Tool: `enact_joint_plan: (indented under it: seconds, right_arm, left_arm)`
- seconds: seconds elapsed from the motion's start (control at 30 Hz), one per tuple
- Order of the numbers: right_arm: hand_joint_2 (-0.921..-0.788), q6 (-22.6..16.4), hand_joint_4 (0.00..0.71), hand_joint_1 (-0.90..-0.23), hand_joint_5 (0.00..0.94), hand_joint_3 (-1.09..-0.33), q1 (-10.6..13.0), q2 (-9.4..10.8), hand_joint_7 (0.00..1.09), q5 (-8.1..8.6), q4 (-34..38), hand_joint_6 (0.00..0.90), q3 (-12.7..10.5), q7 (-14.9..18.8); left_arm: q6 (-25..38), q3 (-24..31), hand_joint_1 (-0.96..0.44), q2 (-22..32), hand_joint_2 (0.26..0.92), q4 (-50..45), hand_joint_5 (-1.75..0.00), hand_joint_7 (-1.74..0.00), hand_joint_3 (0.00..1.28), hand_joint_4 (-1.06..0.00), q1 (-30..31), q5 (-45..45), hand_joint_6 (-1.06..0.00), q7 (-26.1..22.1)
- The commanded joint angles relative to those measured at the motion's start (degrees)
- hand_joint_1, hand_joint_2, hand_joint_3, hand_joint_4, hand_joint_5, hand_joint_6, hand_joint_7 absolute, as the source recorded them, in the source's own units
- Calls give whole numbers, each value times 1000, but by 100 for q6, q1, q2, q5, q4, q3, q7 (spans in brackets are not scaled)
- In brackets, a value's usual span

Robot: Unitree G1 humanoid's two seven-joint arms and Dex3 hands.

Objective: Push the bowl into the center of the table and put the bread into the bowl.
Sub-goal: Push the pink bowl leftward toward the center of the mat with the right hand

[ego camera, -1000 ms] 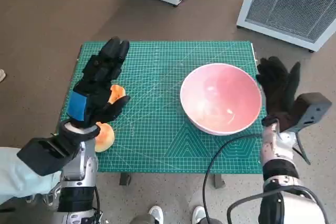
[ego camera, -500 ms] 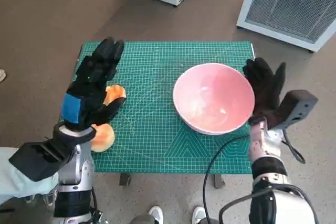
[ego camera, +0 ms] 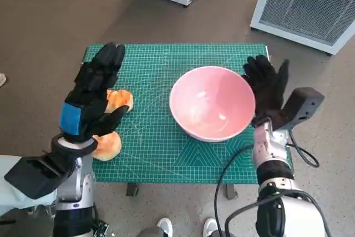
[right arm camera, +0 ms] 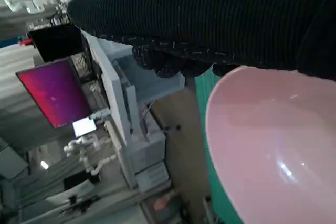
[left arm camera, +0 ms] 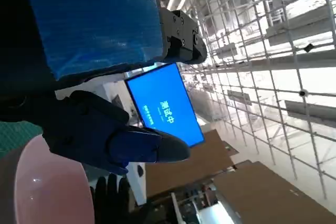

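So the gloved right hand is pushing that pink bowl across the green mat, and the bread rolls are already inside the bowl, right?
Not quite. The gloved right hand is against the round pink bowl on the green gridded cutting mat, but the head view shows the bowl empty. The orange-brown bread rolls lie on the mat under the left hand.

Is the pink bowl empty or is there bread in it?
Empty. The head view shows only the bowl's smooth pink inside, and the bread lies on the mat by the left hand.

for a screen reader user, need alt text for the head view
A pink bowl sits on a green mat, the gloved right robot hand against its side. The left robot hand hovers open above two bread rolls.
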Motion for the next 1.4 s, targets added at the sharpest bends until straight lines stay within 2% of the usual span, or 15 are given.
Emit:
enact_joint_plan:
  seconds: [0.03, 0.37, 0.63, 0.9, 1.13, 1.4]
  right_arm:
    - [-921, 134, 186, -594, 8, -943, -79, 176, 337, 21, 91, 219, -42, 64]
    - [-921, 214, 143, -615, 0, -931, -218, 426, 307, -31, 119, 188, -36, 129]
    - [-921, 363, 119, -601, 0, -949, -314, 551, 301, -62, 141, 189, -39, 149]
    - [-921, 475, 112, -625, 0, -959, -368, 571, 298, -150, 149, 196, 25, 121]
    - [-921, 501, 130, -626, 7, -910, -428, 519, 294, -218, 138, 208, 55, 86]
    - [-921, 361, 133, -633, 5, -885, -505, 392, 290, -183, 85, 211, -7, 263]
  left_arm:
    - [120, 73, -566, 61, 921, -274, -4, -419, 259, -237, 192, 22, -136, 104]
    - [219, 139, -591, 59, 921, -530, -3, -442, 257, -236, 430, 58, -122, 291]
    - [135, 190, -591, 67, 921, -597, -3, -452, 256, -237, 554, 149, -124, 418]
    - [40, 225, -588, 63, 921, -560, -3, -457, 258, -238, 599, 265, -126, 507]
    - [3, 224, -595, 52, 921, -526, -2, -460, 265, -237, 580, 305, -126, 536]
    - [-14, 202, -597, 53, 921, -414, -1, -462, 270, -236, 486, 260, -122, 510]
